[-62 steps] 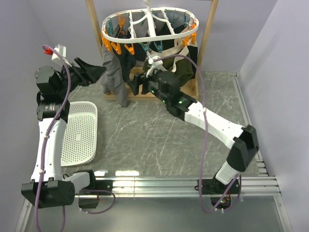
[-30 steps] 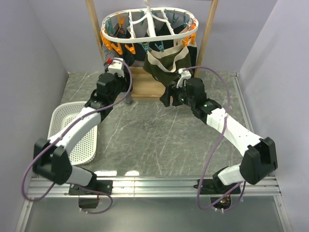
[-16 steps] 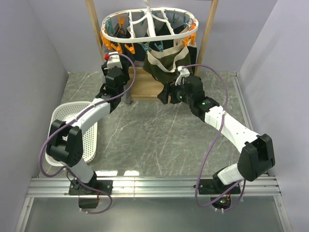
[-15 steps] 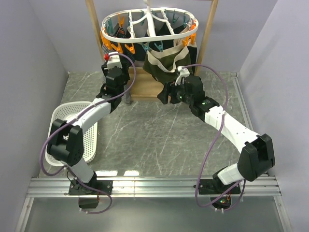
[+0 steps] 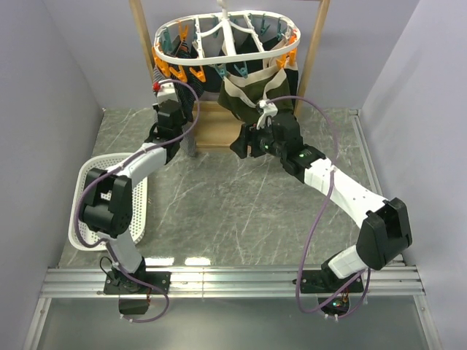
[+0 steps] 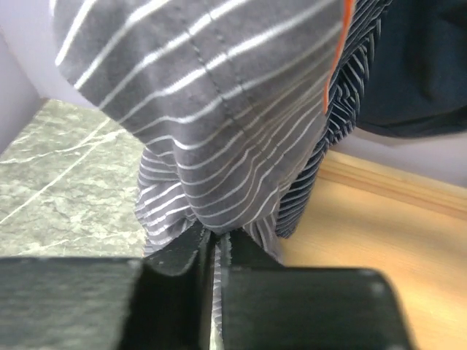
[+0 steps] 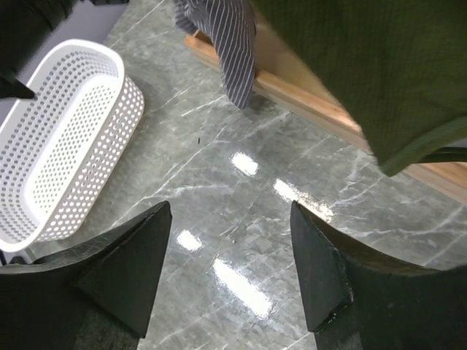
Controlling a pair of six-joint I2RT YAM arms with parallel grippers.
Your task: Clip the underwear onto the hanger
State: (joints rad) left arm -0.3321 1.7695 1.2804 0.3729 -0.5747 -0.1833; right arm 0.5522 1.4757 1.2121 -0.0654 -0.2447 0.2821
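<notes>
- Up close, pinches a low fold of the underwear point(image 6: 219, 109) in the left claw point(image 6: 214, 244) — fingers point(image 6: 179, 255) clenched almost together, a sliver of striped cloth caught between them.
- Frames that grip with tabletop point(image 6: 58, 168) on the left and the pale base of the wooden frame point(image 6: 379, 240) on the right.
- Shows the underwear hanging at the left end of the hanger point(image 5: 255, 56), grey cloth with pale stripes dropping toward the tabletop, a thin orange-red strip at its upper right edge in the left wrist view.
- Cannot tell from these views whether any clip bites the waistband.
- Stretches the left arm up from the near-left corner, wrist just below the hanger's left-hand orange clips point(image 5: 179, 71).
- Holds the right claw point(image 7: 230, 219) released — jaws spread wide, nothing between them, only marbled tabletop beneath.
- Poises that claw low in front of the wooden frame's base, near the dark olive garment point(image 5: 252, 98) yet apart from it.
- Shows the dark olive garment hanging from the hanger's middle and right side, a cream band across its top.
- Shows teal clips point(image 5: 241, 71) alongside the orange ones around the white oval ring, the centre hook rising at the top edge of the overhead view.
- Shows dark navy cloth point(image 6: 416, 65) just behind the underwear, on its right in the left wrist view.
- Shows a white perforated basket point(image 7: 80, 160) on the tabletop's left side, partly hidden under the left arm.
</notes>
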